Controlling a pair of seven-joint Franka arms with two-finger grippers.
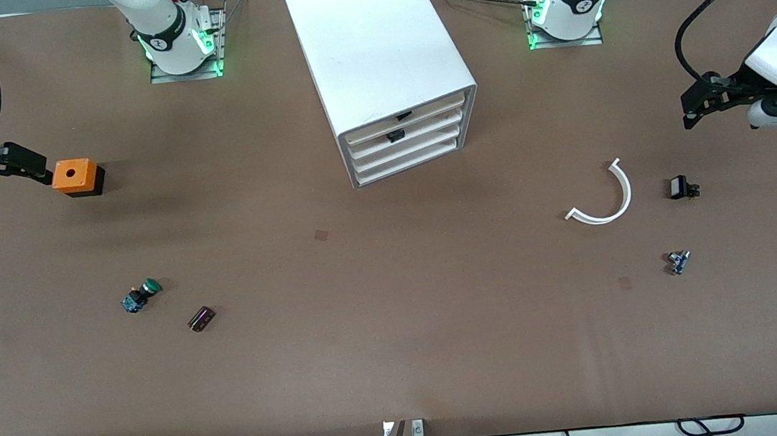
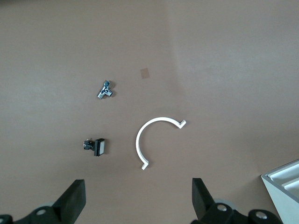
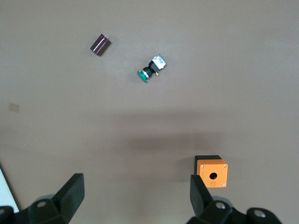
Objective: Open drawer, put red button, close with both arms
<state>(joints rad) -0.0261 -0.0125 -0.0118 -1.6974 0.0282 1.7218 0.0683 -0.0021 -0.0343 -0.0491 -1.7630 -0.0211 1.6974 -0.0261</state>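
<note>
- My right gripper (image 1: 36,167) (image 3: 135,196) hangs over the table (image 1: 402,346) at the right arm's end. Its fingers are spread wide and it grips nothing.
- An orange box (image 1: 73,176) (image 3: 212,172) shows beside that gripper's fingertips in the front view, a round hole in its top face. I cannot tell whether they touch.
- A green-capped button (image 1: 142,294) (image 3: 152,68) lies on its side, well apart from the right gripper and nearer to the front camera than the orange box.
- A small dark cylinder (image 1: 201,318) (image 3: 100,44) lies near the green-capped button, farther from the right gripper.
- The white cabinet (image 1: 378,53) (image 2: 285,179) stands between my two grippers, well apart from both.
- The drawer (image 1: 433,123), second front from the top, sits pushed in, flush with the other three fronts.
- A white curved strip (image 1: 627,189) (image 2: 138,140) lies flat, near the left gripper on the cabinet's side.
- A small black part with a white face (image 1: 680,187) (image 2: 97,146) lies beside the strip, nearly under the left gripper's fingers.
- A tiny metal part (image 1: 678,261) (image 2: 106,89) lies nearer to the front camera than the black part.
- My left gripper (image 1: 698,102) (image 2: 138,198) hangs over the table at the left arm's end, fingers wide apart, nothing between them.
</note>
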